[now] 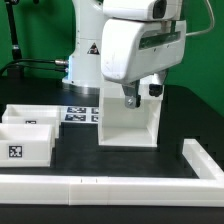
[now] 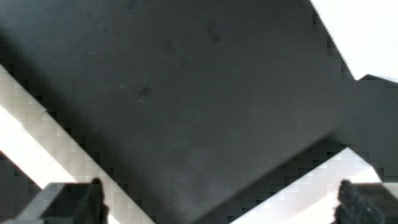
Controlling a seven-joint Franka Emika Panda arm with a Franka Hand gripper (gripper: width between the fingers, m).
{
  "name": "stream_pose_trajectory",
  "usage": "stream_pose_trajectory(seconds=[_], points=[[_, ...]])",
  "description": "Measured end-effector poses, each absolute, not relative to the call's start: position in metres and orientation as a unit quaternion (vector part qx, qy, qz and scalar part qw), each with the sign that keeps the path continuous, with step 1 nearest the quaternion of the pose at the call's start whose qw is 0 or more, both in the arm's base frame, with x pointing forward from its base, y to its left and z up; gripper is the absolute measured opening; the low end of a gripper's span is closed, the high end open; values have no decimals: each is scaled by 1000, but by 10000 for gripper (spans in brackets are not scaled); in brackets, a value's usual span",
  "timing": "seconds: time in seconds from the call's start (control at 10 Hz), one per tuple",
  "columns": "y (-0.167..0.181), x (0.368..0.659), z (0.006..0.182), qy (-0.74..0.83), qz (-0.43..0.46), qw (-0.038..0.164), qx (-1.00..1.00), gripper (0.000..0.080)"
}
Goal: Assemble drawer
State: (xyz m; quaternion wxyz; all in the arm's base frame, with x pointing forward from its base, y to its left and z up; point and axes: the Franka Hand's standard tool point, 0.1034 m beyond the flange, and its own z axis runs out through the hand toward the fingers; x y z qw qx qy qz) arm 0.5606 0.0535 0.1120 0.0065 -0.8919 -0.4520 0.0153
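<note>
Exterior view: Panda arm (image 1: 118, 45) bends over housing (image 1: 128, 124). Housing upright mid-table, open face toward camera. Rail (image 1: 100, 185) in front of housing. Two shallow trays (image 1: 28, 142) well apart from housing, on exterior view's left. Marker board (image 1: 78, 114) between trays and housing. Gripper (image 1: 140, 96) in the air in front of housing. Wrist view: fingertips (image 2: 71, 203) spread wide, nothing held.

Likely step: reaching for housing. Next move calls for straddling one wall, then closing.
</note>
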Motion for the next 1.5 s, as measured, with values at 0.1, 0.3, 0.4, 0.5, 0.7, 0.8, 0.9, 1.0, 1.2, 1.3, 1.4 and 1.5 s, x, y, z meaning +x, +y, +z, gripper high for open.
stream_pose_trajectory(seconds=[0.1,0.3,0.4,0.5,0.7,0.8,0.9,1.0,1.2,1.3,1.4,1.5], points=[[54,561,112,-452,15,7,-892,650],[54,561,112,-452,15,7,-892,650],[54,561,112,-452,15,7,-892,650],[54,561,112,-452,15,7,-892,650],[54,561,112,-452,15,7,-892,650],[54,561,112,-452,15,7,-892,650],[54,561,112,-452,15,7,-892,650],[54,561,112,-452,15,7,-892,650],[53,560,112,-452,16,7,-892,650],[51,550,115,-450,12,4,-893,650],[51,536,119,-419,9,0,-908,650],[54,522,126,-395,8,-3,-919,650]])
